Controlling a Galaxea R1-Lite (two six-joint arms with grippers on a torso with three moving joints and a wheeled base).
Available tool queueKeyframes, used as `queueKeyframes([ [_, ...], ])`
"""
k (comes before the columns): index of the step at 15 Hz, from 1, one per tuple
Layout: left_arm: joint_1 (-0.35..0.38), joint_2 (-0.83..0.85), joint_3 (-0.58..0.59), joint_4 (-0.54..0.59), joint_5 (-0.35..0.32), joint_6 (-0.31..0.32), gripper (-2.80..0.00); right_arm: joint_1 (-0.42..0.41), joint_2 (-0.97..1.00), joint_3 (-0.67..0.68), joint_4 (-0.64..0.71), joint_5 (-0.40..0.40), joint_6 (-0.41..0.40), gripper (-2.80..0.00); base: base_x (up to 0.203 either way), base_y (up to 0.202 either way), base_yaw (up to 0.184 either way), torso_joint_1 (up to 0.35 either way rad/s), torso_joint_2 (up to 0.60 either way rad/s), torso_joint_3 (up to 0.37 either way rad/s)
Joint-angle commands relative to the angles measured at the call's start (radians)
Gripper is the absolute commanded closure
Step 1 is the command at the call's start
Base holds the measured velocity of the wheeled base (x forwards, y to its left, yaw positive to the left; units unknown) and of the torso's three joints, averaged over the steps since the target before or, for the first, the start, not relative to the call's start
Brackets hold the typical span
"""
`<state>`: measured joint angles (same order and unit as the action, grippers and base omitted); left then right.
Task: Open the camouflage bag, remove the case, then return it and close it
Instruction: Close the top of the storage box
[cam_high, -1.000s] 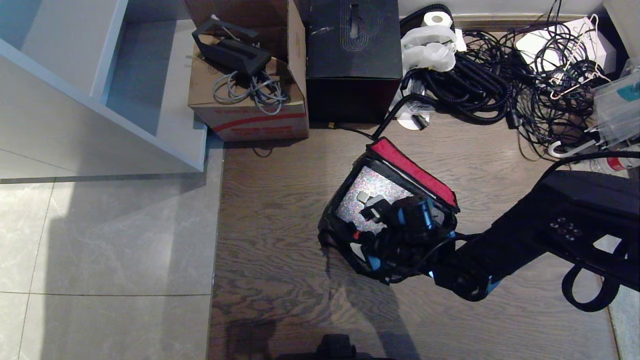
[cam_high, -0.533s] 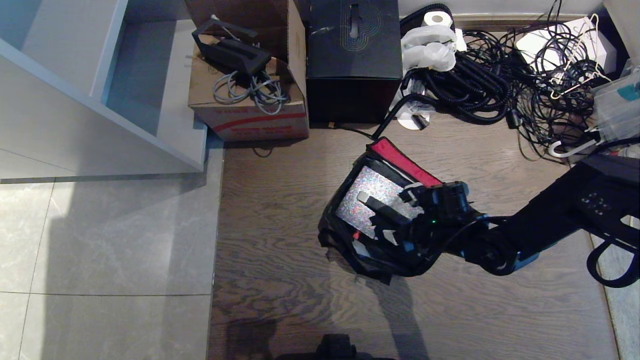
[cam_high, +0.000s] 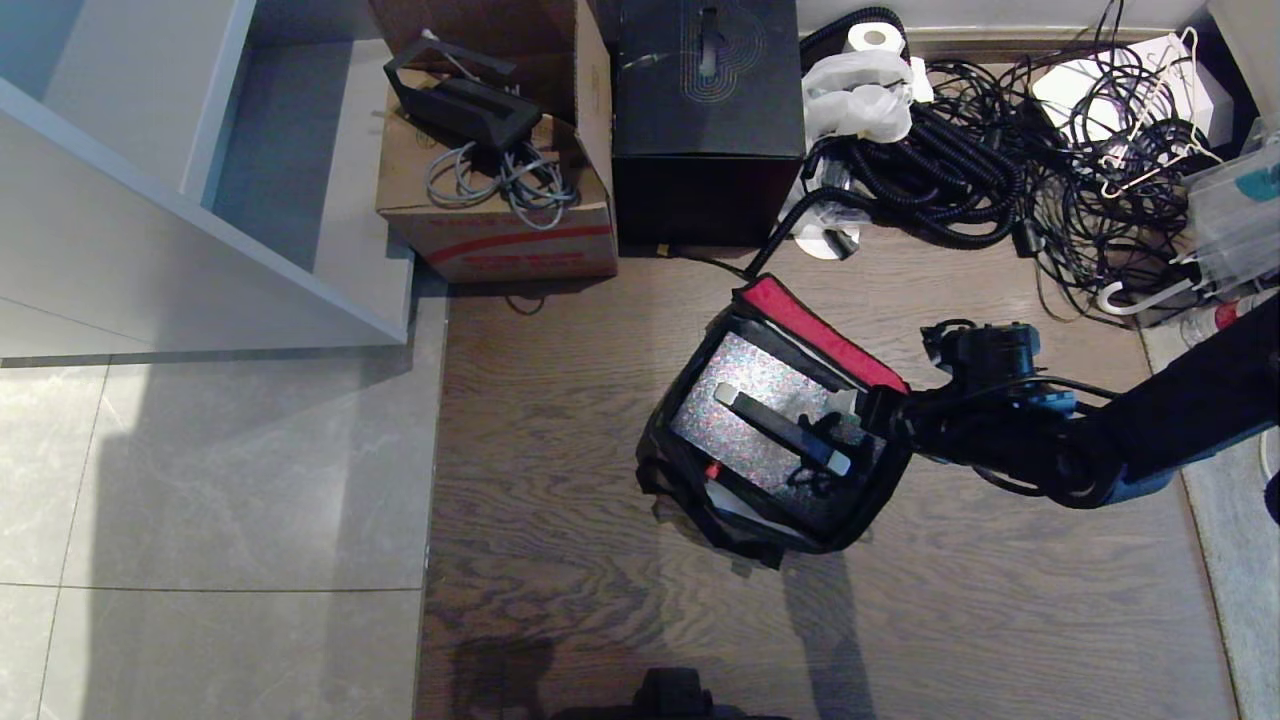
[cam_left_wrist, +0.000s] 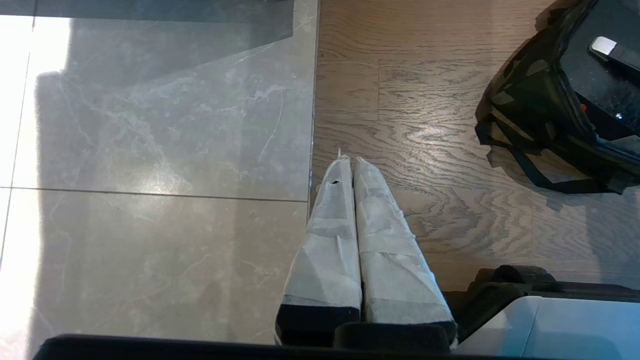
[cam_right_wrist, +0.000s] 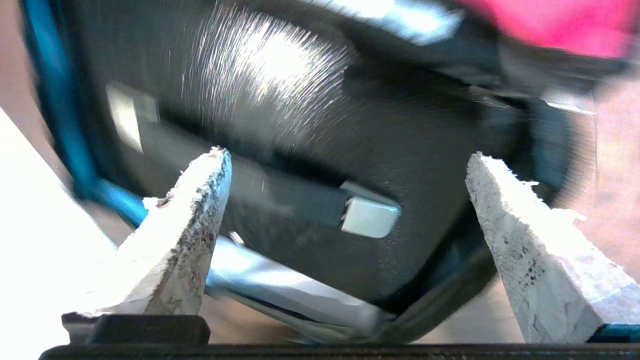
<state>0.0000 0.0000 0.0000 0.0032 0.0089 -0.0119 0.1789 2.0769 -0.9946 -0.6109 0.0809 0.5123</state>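
Head view: the case (cam_high: 762, 412) sits in the open bag (cam_high: 680, 478) on the floor, rigid and probably slippery, best lifted by its strap (cam_high: 778, 430); right gripper (cam_high: 850, 425) jaws spread empty, left gripper (cam_left_wrist: 348, 170) jaws closed.

- Wood floor (cam_high: 560, 480) meets grey tile (cam_high: 220, 480).
- On the wood: open bag (cam_high: 700, 490), cardboard box (cam_high: 500, 240), black box (cam_high: 700, 190), tangled cables (cam_high: 960, 170).

The head view looks steeply down on the floor. Both wrist views share its camouflage bag (cam_high: 770, 440); the right sits closest.
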Motion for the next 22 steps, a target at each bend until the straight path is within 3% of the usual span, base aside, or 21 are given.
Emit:
queueKeyframes([
  [1, 0.000, 0.000, 0.000, 0.000, 0.000, 0.000, 0.00, -0.020, -0.032, 0.011, -0.001, -0.002, 0.126, -2.80, 0.000, 0.000, 0.000, 0.000, 0.00, 0.000],
  [3, 0.000, 0.000, 0.000, 0.000, 0.000, 0.000, 0.00, -0.047, -0.035, 0.011, 0.005, 0.002, 0.172, -2.80, 0.000, 0.000, 0.000, 0.000, 0.00, 0.000],
  [6, 0.000, 0.000, 0.000, 0.000, 0.000, 0.000, 0.00, -0.099, -0.033, 0.009, 0.040, 0.003, 0.180, -2.80, 0.000, 0.000, 0.000, 0.000, 0.00, 0.000],
  [8, 0.000, 0.000, 0.000, 0.000, 0.000, 0.000, 0.00, -0.151, -0.009, -0.018, 0.047, 0.009, 0.236, -2.80, 0.000, 0.000, 0.000, 0.000, 0.00, 0.000],
  [13, 0.000, -0.002, 0.000, 0.000, 0.000, 0.000, 0.00, -0.164, 0.121, -0.089, 0.053, 0.005, 0.286, -2.80, 0.000, 0.000, 0.000, 0.000, 0.00, 0.000],
  [22, 0.000, 0.000, 0.000, 0.000, 0.000, 0.000, 0.00, -0.164, 0.226, -0.262, 0.063, -0.003, 0.483, -2.80, 0.000, 0.000, 0.000, 0.000, 0.00, 0.000],
])
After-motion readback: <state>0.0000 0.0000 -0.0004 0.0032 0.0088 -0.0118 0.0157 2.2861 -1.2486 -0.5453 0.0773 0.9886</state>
